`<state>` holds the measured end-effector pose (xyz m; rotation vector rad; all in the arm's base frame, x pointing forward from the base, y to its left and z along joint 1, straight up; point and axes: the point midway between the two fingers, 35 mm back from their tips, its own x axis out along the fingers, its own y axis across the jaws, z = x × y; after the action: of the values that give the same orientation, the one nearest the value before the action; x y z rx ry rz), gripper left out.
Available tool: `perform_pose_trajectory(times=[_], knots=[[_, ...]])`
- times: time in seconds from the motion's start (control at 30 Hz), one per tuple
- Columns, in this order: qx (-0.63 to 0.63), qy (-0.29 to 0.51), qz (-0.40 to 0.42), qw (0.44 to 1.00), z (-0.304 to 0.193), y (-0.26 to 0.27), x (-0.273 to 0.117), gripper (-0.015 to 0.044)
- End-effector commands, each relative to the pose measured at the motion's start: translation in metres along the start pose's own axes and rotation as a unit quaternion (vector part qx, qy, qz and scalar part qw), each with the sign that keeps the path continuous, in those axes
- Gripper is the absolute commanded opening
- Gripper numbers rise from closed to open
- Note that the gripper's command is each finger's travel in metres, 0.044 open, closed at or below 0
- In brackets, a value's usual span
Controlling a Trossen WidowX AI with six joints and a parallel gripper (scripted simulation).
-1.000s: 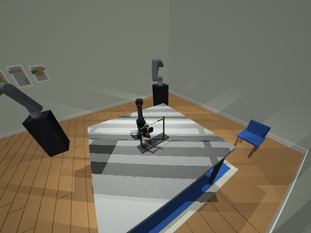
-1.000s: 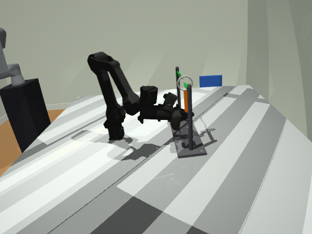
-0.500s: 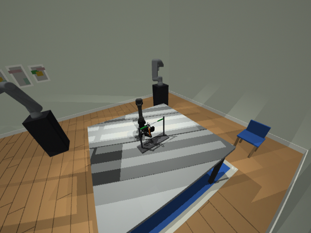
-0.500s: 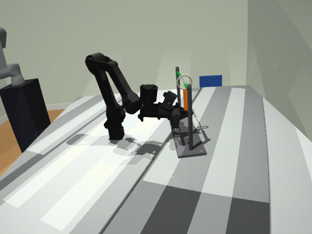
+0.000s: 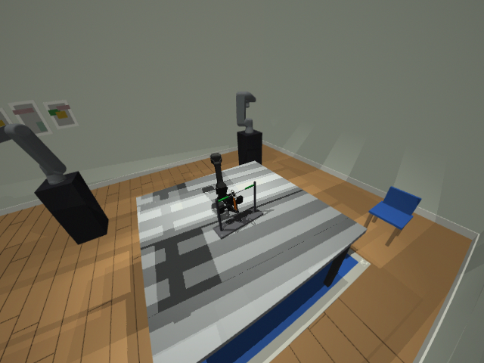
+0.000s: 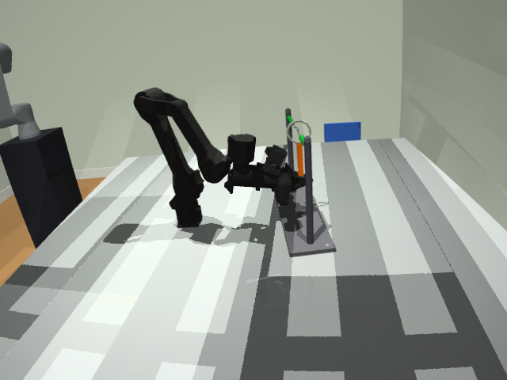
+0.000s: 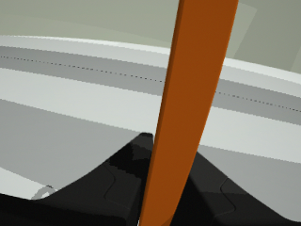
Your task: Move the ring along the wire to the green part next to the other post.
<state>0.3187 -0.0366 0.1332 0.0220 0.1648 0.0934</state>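
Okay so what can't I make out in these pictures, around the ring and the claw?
- Whether the ring clears the thin grey wire: too small in the top and exterior views.
- The ring itself in the wrist view: beyond the top edge, where the orange handle is cut off.
- The handle's lower end: cut off by the wrist view's bottom edge.
- The claw's full grip: its pads are hidden behind the handle in the wrist view.

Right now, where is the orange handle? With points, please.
The orange handle (image 5: 234,203) (image 6: 300,159) (image 7: 188,104) hangs below the ring (image 5: 233,191) (image 6: 310,130), gripped by the robot's hand (image 5: 236,211) (image 6: 303,180) (image 7: 158,145); in the exterior view, it's just left of the nearer post (image 5: 219,215) (image 6: 309,196).
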Motion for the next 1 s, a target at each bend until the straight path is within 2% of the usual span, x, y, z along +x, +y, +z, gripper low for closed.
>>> perform_pose_trajectory(times=[0.0, 0.97], knots=[[0.008, 0.002, -0.005, 1.000, -0.002, 0.005, -0.001, -0.0150], [-0.036, 0.005, 0.033, 0.999, 0.000, 0.025, 0.001, -0.0150]])
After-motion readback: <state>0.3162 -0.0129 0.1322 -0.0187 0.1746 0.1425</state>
